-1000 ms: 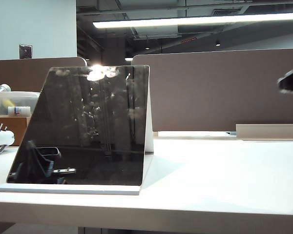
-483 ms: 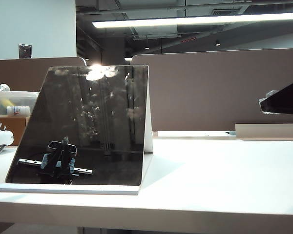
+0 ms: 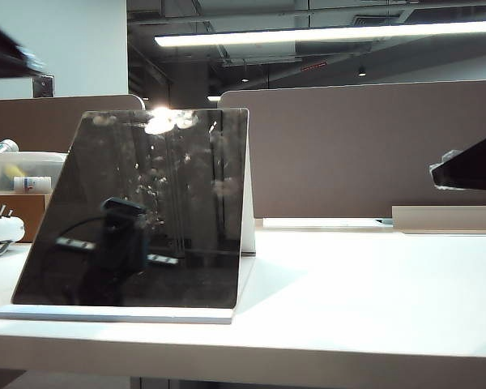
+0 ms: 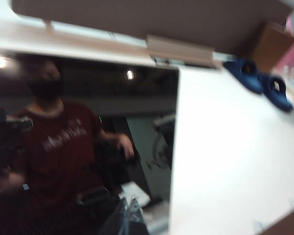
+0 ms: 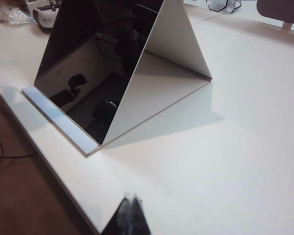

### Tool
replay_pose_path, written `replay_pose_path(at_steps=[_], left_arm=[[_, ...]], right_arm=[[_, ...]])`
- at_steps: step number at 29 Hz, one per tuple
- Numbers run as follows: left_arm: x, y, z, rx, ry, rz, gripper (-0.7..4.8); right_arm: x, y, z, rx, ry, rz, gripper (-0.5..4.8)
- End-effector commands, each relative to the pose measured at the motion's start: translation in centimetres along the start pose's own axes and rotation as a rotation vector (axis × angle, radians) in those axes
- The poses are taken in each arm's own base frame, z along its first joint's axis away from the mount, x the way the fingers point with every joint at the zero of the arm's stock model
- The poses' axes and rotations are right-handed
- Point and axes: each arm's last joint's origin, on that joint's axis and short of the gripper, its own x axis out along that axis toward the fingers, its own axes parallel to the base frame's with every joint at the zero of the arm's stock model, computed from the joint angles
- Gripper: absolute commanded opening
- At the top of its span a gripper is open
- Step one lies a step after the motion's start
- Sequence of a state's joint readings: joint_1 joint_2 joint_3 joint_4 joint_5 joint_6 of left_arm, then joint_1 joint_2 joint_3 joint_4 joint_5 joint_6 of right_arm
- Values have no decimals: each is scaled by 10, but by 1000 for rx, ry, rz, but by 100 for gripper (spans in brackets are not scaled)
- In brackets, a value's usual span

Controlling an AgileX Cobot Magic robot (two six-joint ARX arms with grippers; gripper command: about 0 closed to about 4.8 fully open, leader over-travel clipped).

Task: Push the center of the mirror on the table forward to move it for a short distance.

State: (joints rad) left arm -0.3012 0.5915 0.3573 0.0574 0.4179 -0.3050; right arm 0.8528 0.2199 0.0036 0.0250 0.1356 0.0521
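Mirror point(image 3: 138, 211) is sitting tilted back on the table point(image 3: 373, 284), left near side. Left gripper point(image 4: 130, 215) is hovering facing the glass, right gripper point(image 5: 130, 215) is hanging at the right; both fingertips pressed together, holding nothing.

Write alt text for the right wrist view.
A dark, smudged mirror, tilted back on a white base and rear support, stands near the front edge of a white table. The right gripper hovers apart from it, fingertips together.
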Motion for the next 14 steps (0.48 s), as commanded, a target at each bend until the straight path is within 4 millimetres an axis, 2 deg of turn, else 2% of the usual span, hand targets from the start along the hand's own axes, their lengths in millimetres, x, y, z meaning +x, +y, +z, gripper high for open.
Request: replay_pose_path(at_steps=[1, 7, 14], left_arm=[[26, -14, 6, 70, 48, 44, -5], [76, -36, -5, 111, 138, 205, -5], [113, -29, -18, 41, 193, 333, -5]], right_arm=[[0, 0, 0, 1, -6, 0, -5], [0, 0, -1, 1, -3, -1, -5], [0, -1, -1, 1, -3, -5, -5]])
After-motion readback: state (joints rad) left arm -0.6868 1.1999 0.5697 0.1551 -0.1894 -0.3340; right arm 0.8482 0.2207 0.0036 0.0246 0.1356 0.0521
